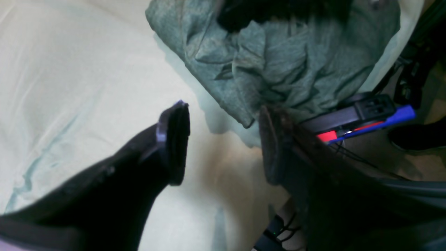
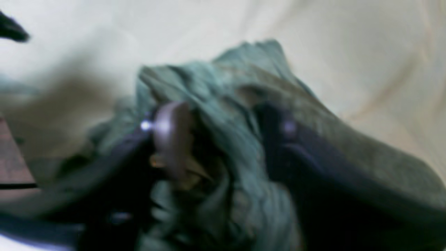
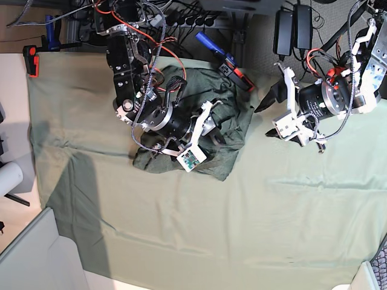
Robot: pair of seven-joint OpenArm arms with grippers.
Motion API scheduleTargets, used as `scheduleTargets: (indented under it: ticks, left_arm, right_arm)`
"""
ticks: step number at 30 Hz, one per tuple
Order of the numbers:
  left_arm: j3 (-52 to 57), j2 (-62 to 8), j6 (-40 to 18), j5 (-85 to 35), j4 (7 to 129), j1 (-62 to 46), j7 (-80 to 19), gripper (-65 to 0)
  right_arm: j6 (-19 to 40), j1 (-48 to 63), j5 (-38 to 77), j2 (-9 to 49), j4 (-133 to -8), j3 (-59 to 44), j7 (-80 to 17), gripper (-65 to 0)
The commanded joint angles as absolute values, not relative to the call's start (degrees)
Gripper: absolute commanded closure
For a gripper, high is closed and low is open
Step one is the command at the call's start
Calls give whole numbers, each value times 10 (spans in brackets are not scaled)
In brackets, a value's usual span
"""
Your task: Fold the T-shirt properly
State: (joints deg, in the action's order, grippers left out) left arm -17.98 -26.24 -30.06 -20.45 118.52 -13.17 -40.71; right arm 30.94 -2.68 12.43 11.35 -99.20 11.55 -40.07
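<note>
Left gripper (image 1: 223, 146): fingers (image 1: 176, 143) stood wide apart with nothing between them, above bare table covering (image 1: 69, 87).
Right gripper (image 2: 223, 139): fingers (image 2: 170, 136) were set into bunched cloth, a fold between them; the wrist view was blurred, so a firm hold could not be confirmed.
T-shirt (image 3: 233, 130): lay crumpled at 11 o'clock from the table centre in the base view, under the right gripper, at 9 o'clock from the left gripper and apart from it.
Clamp (image 3: 225, 60): blue and red, at the shirt's 12 o'clock edge.

T-shirt (image 3: 233, 130): dark heathered olive-green
Worktop (image 3: 272, 217) cover: pale mint-green, plain
Fingers (image 1: 174, 143): black
Clamp (image 3: 31, 60): red and black
</note>
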Motion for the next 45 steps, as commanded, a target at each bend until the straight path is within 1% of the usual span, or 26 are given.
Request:
scheduleTargets:
  ticks: [1, 2, 3, 7, 12, 16, 19, 24, 25, 26, 27, 28, 29, 30, 31, 36, 38, 41, 42, 43, 45]
  left_arm:
    - [-176, -267, -300, -210, 1196, -127, -397, -354]
    - [-176, -267, -300, -210, 1196, -127, -397, -354]
    - [-176, -267, -300, -210, 1196, -127, -397, -354]
    - [-176, -267, -301, -210, 1196, -127, -397, -354]
    - [-176, -267, -301, -210, 1196, -127, -397, -354]
    - [-176, -267, -301, -210, 1196, -130, -397, -354]
    - [-176, -267, -301, -210, 1196, -134, -397, -354]
    - [-176, -267, -301, -209, 1196, -134, -393, -354]
    - [-176, -267, -301, -203, 1196, -134, -392, -351]
    - [-176, -267, -300, -188, 1198, -134, -388, -310]
    - [-177, -267, -300, -172, 1202, -134, -388, -234]
    - [-177, -267, -300, -160, 1208, -134, -388, -148]
    - [-177, -267, -300, -152, 1216, -134, -388, -92]
    - [-177, -267, -301, -146, 1225, -134, -388, -73]
    - [-179, -267, -303, -143, 1237, -134, -388, -73]
    - [-226, -267, -307, -140, 1272, -133, -380, -66]
    - [-270, -264, -307, -107, 1272, -133, -366, -64]
    - [-354, -249, -307, -19, 1271, -128, -342, -64]
    - [-382, -242, -307, 6, 1269, -123, -341, -64]
    - [-408, -234, -307, 26, 1265, -115, -341, -64]
    - [-453, -222, -306, 58, 1250, -98, -341, -64]
  right_arm:
    - [314, -35, 128, 116, -1000, 114, -387, -143]
    - [313, -35, 128, 116, -1000, 112, -383, -61]
    - [313, -35, 128, 116, -1000, 111, -374, 0]
    - [313, -42, 128, 116, -999, 110, -331, 0]
    - [313, -86, 123, 114, -994, 109, -327, 0]
    - [313, -127, 107, 114, -948, 110, -322, 0]
    - [313, -149, 108, 114, -901, 110, -298, 0]
    - [313, -164, 156, 114, -867, 110, -297, 0]
    - [313, -164, 162, 114, -867, 110, -298, 0]
    - [313, -164, 166, 114, -867, 110, -298, 0]
    - [313, -165, 170, 114, -867, 109, -298, -50]
    - [313, -166, 173, 114, -867, 108, -298, -149]
    - [313, -167, 176, 114, -868, 106, -298, -241]
    - [313, -167, 176, 114, -870, 100, -297, -308]
    - [313, -166, 176, 114, -872, 90, -297, -343]
    - [311, -167, 176, 114, -873, -2, -295, -345]
    - [311, -167, 176, 114, -873, -48, -295, -342]
    - [311, -167, 176, 114, -867, -108, -294, -342]
    - [311, -167, 176, 114, -863, -123, -293, -325]
    - [311, -167, 176, 115, -858, -133, -293, -277]
    - [311, -166, 176, 117, -844, -138, -293, -127]
